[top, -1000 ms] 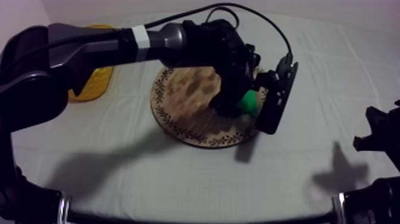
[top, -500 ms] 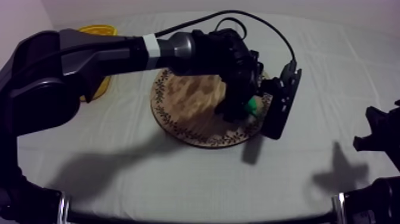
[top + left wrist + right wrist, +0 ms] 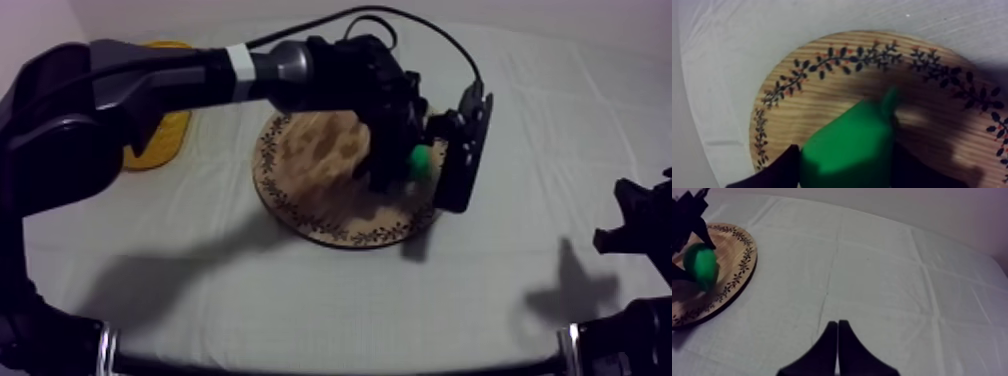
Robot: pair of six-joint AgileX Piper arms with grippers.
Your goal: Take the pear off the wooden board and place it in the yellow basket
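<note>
The green pear [image 3: 421, 163] is at the right side of the round wooden board [image 3: 315, 185]. My left gripper [image 3: 423, 162] is shut on the pear, one black finger on each side. In the left wrist view the pear [image 3: 847, 145] sits between the dark fingers [image 3: 779, 170], inside the board's patterned rim [image 3: 822, 70]. The right wrist view has the pear [image 3: 701, 264] on the board [image 3: 734, 263], held by the other arm. My right gripper [image 3: 837, 325] is shut on nothing and hangs over bare cloth. It rests at the right edge [image 3: 632, 222] of the top view.
The yellow basket [image 3: 160, 135] stands at the far left of the table, partly hidden behind my left arm [image 3: 180, 80]. White cloth stretches between the board and my right gripper.
My left gripper dipped to the board's right edge, then closed on the pear. The right arm has stayed still.
</note>
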